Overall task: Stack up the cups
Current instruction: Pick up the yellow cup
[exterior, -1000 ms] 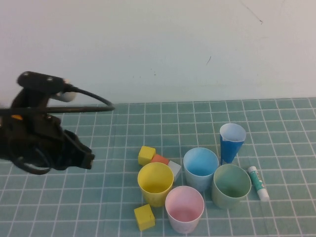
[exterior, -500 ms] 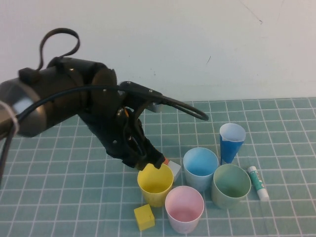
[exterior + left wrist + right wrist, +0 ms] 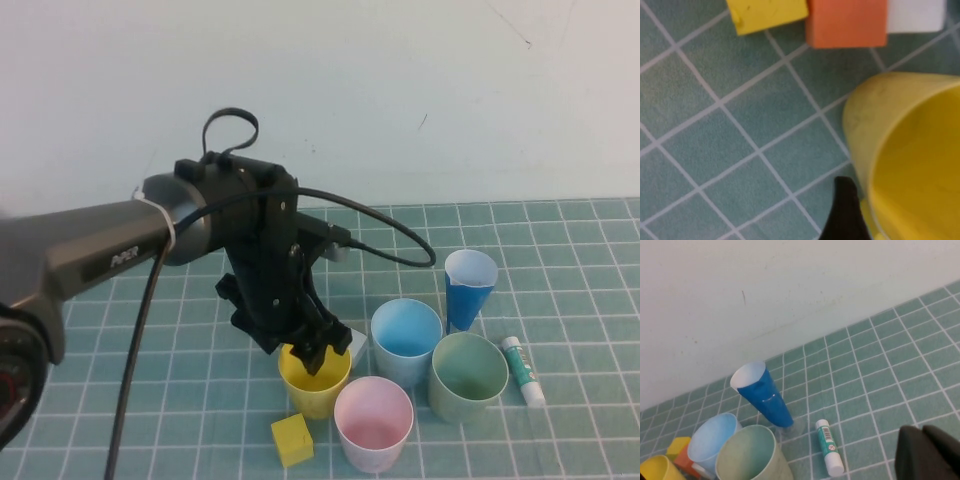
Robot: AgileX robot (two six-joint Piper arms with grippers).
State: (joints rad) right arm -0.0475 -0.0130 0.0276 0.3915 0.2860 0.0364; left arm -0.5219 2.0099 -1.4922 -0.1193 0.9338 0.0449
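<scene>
Four cups stand in a cluster on the green grid mat: yellow point(image 3: 318, 388), pink point(image 3: 373, 425), light blue point(image 3: 406, 338) and pale green point(image 3: 468, 374). My left gripper point(image 3: 312, 354) hangs over the far rim of the yellow cup, open. In the left wrist view one dark finger point(image 3: 845, 212) sits just outside the yellow cup's point(image 3: 910, 160) wall; the other finger is out of sight. My right gripper point(image 3: 923, 439) does not show in the high view. In its wrist view it is shut on nothing, above the mat to the right of the cups.
A narrow dark blue cone cup point(image 3: 470, 287) stands behind the pale green cup, with a glue stick point(image 3: 524, 371) lying to the right. A yellow cube point(image 3: 292, 440) lies in front of the yellow cup. Yellow point(image 3: 767, 12), orange point(image 3: 846, 22) and white point(image 3: 915, 15) blocks sit behind it.
My left arm has swung in from the left edge to the yellow cup and come down over its rim, and its jaws have opened. The cups have not moved.
</scene>
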